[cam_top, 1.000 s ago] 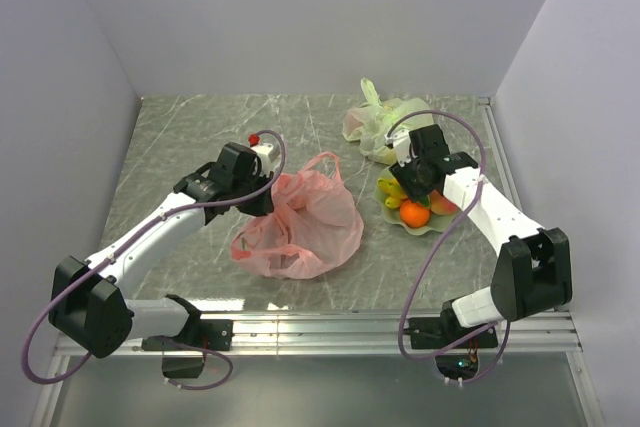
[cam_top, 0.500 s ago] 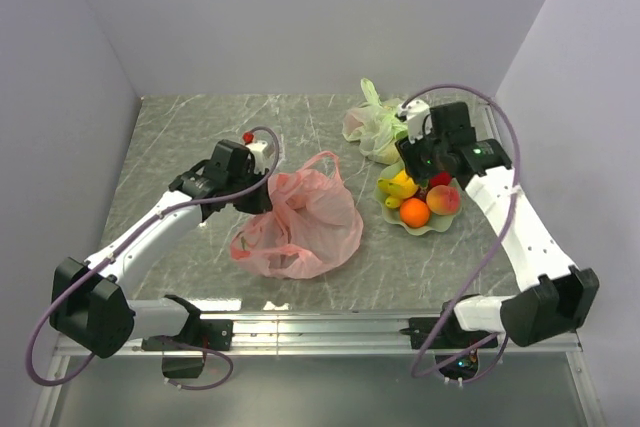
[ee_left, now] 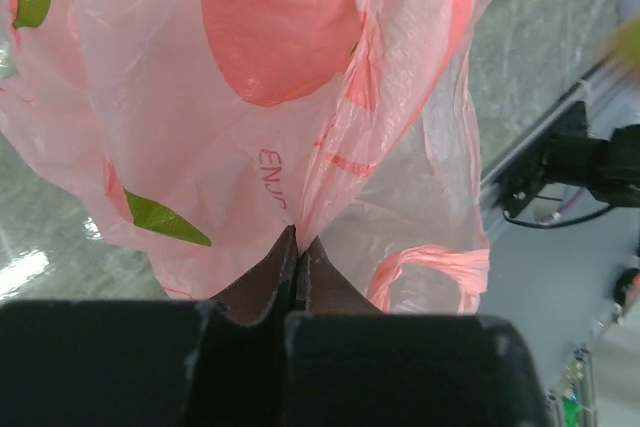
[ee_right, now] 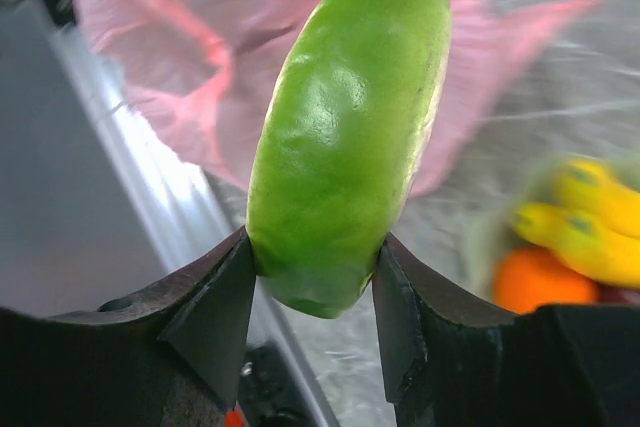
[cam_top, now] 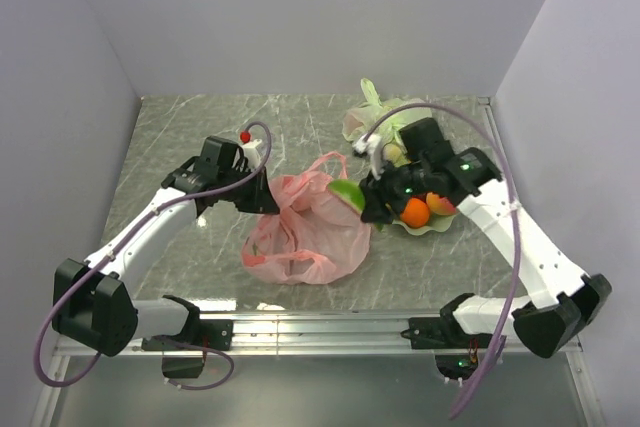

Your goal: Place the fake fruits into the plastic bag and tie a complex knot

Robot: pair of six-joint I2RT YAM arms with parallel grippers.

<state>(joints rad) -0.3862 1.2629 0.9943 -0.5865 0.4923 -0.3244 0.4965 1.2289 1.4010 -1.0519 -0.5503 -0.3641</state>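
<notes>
Right hand (ee_right: pixel 315 257) gripping green fruit (ee_right: pixel 345 137) beside pink bag (cam_top: pixel 305 232), left hand (ee_left: pixel 297 242) pinching it, plate (cam_top: pixel 425 229), knotted bag (cam_top: pixel 368 115) nearby

This is a robotics lab test cell, not a home or shop. Plain pale walls (cam_top: pixel 300 17) box in a grey marble-patterned desk (cam_top: pixel 170 137) on three sides. An aluminium rail (cam_top: pixel 320 325) along its near edge carries the bases of two white-and-black arms, left (cam_top: pixel 150 235) and right (cam_top: pixel 525 242), with loose purple cables (cam_top: pixel 38 352) and a small green status light (cam_top: pixel 465 161). The only produce is the glossy fake fruits (cam_top: pixel 415 211).
</notes>
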